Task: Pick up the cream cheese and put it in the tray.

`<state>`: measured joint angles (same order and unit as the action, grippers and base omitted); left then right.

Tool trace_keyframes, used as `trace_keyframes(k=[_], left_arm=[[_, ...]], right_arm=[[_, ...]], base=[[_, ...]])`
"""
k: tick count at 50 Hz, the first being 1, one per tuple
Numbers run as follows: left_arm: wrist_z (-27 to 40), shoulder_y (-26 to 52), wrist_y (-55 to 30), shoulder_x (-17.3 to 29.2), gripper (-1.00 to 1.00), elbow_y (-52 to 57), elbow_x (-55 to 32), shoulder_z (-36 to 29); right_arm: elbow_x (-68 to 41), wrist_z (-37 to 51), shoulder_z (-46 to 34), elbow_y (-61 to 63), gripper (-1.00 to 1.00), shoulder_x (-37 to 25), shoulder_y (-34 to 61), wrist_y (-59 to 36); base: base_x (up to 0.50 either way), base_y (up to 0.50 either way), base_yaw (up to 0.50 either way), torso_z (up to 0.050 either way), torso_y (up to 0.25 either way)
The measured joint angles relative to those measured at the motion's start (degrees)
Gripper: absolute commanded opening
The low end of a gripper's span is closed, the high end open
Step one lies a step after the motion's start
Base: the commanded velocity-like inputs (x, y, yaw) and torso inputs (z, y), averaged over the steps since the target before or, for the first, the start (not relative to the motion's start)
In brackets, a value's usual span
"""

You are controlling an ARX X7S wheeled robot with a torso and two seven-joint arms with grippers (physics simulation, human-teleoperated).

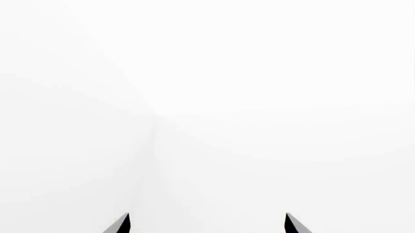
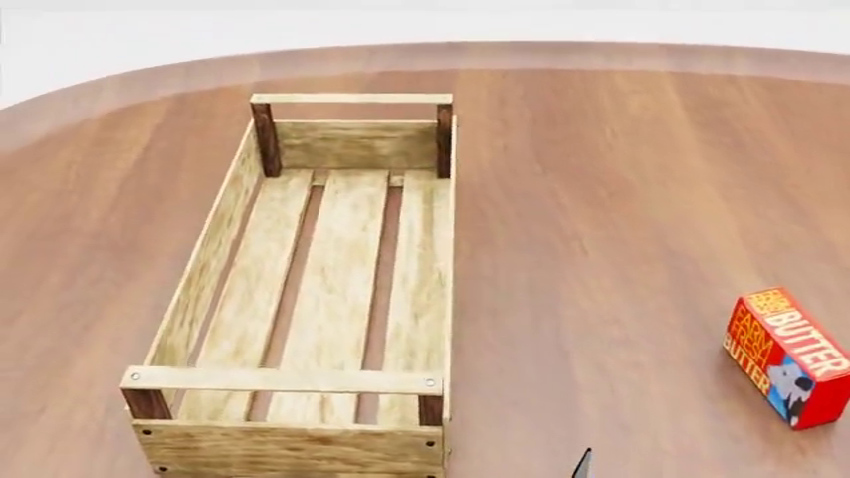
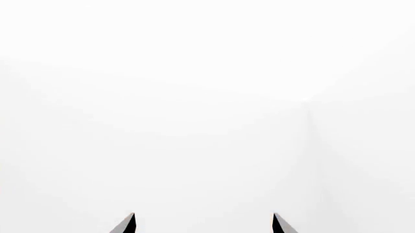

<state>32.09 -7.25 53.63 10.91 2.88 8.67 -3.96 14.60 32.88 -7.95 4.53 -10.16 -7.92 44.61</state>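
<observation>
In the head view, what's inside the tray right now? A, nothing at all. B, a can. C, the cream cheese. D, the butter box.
A: the tray shows only bare slats, and the butter box stands apart on the table to its right.

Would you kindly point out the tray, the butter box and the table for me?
tray [image 2: 338, 289], head view, on a floor slat.
butter box [image 2: 786, 354], head view, on its red top face.
table [image 2: 598, 229], head view, on bare wood right of the tray.

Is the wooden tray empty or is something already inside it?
Empty: the tray shows only bare slats in the head view.
</observation>
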Motion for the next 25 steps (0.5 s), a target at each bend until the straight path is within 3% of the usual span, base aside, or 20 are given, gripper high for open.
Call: trace_keyframes(k=[25], left_arm=[[1.4,0.1,0.1,0.8,1.0,-0.1,0.7,-0.7]], right_arm=[[0.1,1.2,-0.9,0.0,1.0,-0.8,0.2,-0.3]], base=[[0.2,0.28,0.0,0.0,0.0]])
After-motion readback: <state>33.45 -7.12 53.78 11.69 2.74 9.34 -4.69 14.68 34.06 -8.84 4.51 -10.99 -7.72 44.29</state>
